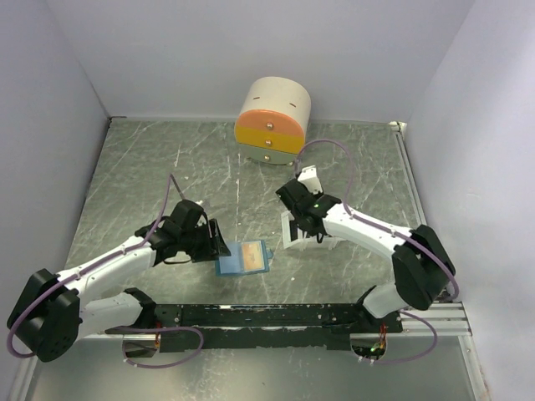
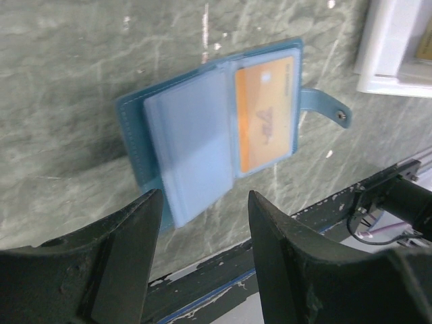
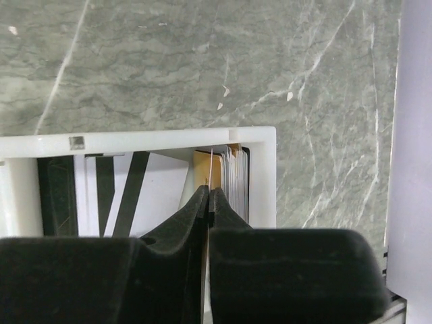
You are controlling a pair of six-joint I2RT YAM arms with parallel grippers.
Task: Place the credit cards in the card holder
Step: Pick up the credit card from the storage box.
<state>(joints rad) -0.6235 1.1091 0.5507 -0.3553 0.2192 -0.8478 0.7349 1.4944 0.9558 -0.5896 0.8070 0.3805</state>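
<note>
Right gripper (image 3: 208, 196) pinches a whitish card (image 3: 211, 169) inside the white tray (image 3: 266, 138), seen only by its wrist camera; left gripper (image 2: 202, 202) hangs spread beside the card holder (image 2: 196, 142).

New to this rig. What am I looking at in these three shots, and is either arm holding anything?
Two robot arms are bolted at the near edge of a grey-green marbled table. The wide shot is from a fixed camera above and behind them; the other two come from cameras on each wrist, looking past the fingers.

Between the arms lies a flat light-blue folding wallet, open, with an orange-tan card already in a slot. At the back stands a round cream drawer box with orange and yellow fronts.

The left gripper hangs open beside the wallet, holding nothing. The right gripper is over a shallow white rectangular tray of cards, its fingers closed on a thin whitish card standing on edge among the stack.
</note>
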